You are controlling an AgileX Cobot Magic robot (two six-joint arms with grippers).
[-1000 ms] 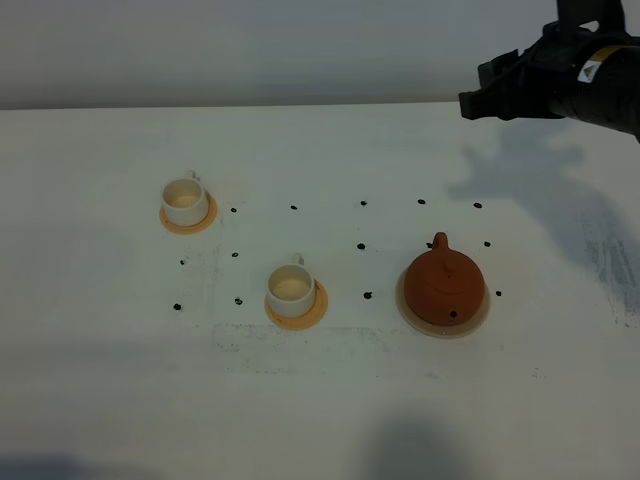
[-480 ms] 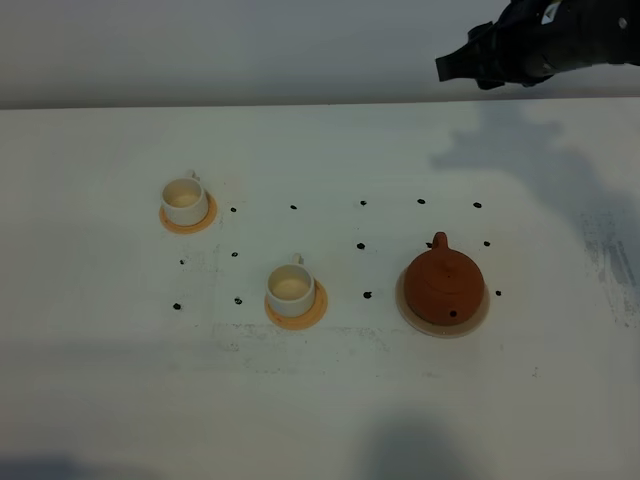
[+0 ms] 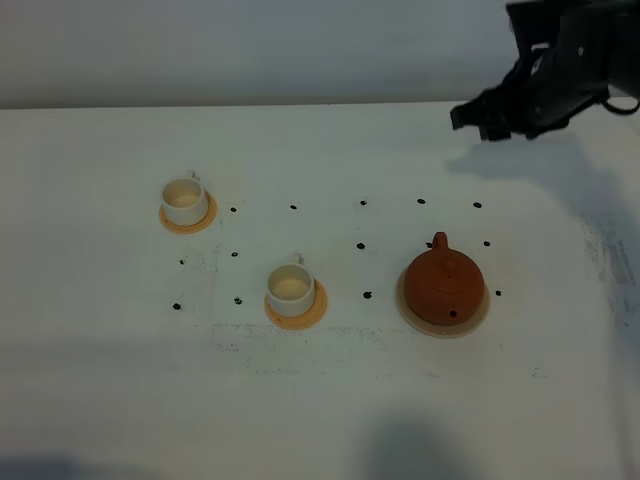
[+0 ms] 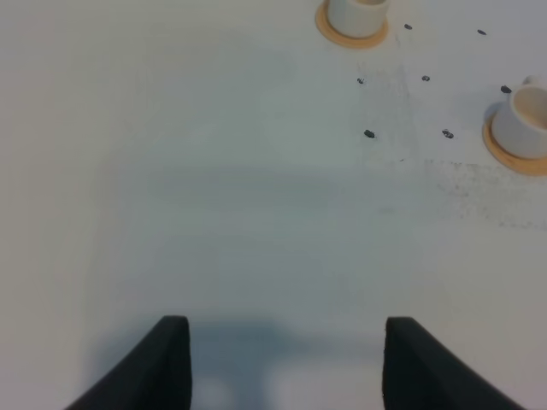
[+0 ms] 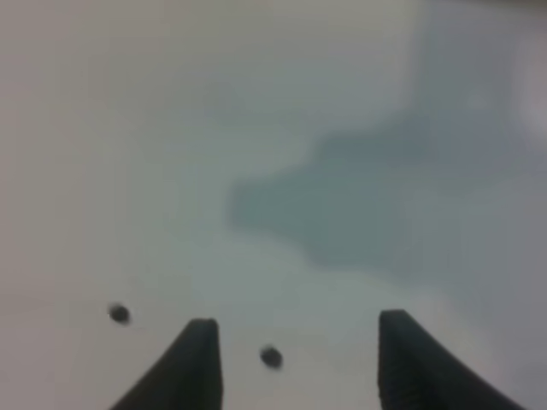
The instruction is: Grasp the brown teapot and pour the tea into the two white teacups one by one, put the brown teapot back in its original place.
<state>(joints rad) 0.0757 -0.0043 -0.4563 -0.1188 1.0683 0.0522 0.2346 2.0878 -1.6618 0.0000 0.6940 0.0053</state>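
Note:
The brown teapot (image 3: 444, 284) stands on its pale beige coaster (image 3: 480, 316) at the right of the white table, lid on. Two white teacups stand on orange-tan coasters: one at the far left (image 3: 185, 200), one nearer the middle (image 3: 290, 289). Both also show in the left wrist view, the far one (image 4: 354, 10) and the nearer one (image 4: 523, 120). No tea is visible. My right gripper (image 3: 477, 117) hangs open and empty above the table's far right, well behind the teapot; its view shows bare table (image 5: 295, 359). My left gripper (image 4: 282, 363) is open and empty, away from the cups.
Several small black dots (image 3: 361, 245) mark the table between cups and teapot. A grey wall runs behind the table's far edge. The right arm's shadow (image 3: 540, 165) falls on the table behind the teapot.
My right arm has swung: it rose and moved left, then dropped lower and back toward the right, gripper still open and empty. The teapot, the cups and the left gripper have not moved.

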